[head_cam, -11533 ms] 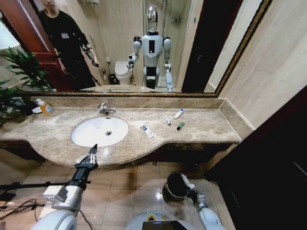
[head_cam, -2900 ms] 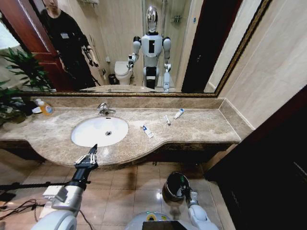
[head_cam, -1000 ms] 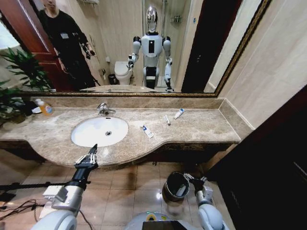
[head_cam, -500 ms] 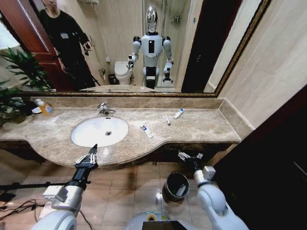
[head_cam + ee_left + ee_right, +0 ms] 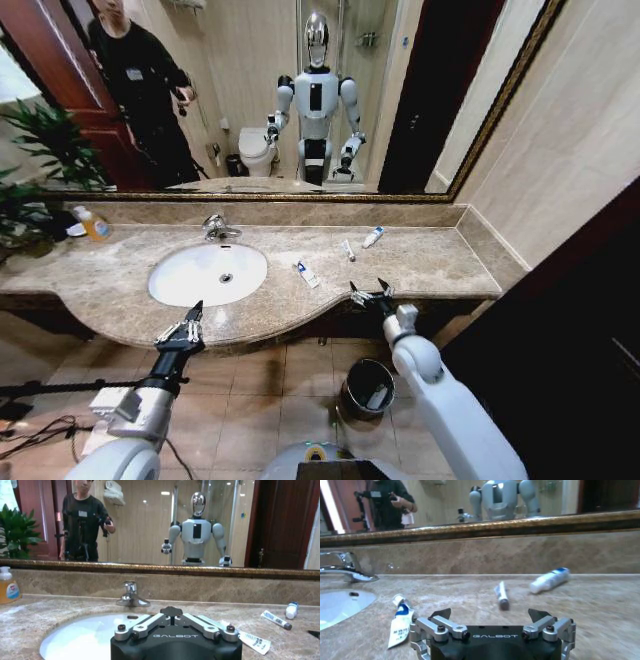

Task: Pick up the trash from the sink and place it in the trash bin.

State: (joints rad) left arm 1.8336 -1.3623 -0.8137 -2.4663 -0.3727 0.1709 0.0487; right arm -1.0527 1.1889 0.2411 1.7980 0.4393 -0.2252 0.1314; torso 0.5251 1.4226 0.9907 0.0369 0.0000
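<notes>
Trash: three pieces on counter

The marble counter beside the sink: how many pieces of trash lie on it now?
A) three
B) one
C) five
A: a flat sachet, a thin tube with a dark cap and a blue-capped white tube lie on the marble counter.

We can't read the print on the flat sachet beside the sink. What lies inside the bin below the sink counter is too small to tell.
</notes>
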